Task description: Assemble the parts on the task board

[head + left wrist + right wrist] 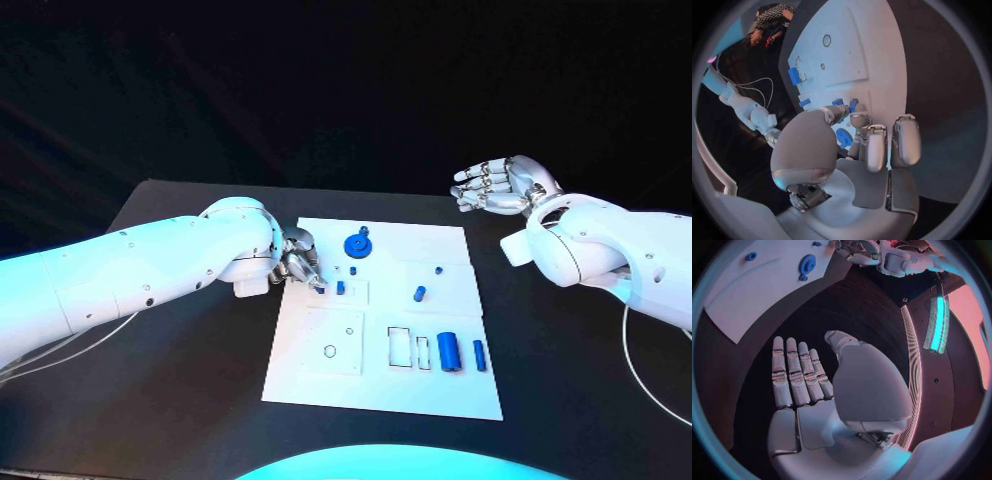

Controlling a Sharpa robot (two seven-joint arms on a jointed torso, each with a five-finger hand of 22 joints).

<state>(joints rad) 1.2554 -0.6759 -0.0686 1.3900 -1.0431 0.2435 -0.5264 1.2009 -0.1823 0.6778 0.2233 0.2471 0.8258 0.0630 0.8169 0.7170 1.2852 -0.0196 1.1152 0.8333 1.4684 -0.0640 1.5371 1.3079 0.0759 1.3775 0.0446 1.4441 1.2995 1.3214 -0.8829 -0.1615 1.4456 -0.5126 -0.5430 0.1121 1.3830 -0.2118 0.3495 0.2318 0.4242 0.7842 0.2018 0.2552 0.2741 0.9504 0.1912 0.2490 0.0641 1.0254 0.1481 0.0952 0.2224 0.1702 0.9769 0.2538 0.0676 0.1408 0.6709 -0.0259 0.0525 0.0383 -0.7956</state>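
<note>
head view | left hand fingers down on task board by small blue peg, grip unclear | right hand wide, empty

The desk looks matt black and smooth. The board is flat, matt white. The blue parts look like smooth plastic. Both arms have glossy white shells, and the fingers show satin silver metal.

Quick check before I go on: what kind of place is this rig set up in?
Most likely a robot test bench or demo stand. A black table with dark drapes behind carries just a white task board holding small blue parts, and coloured stage-like light falls on it.
</note>
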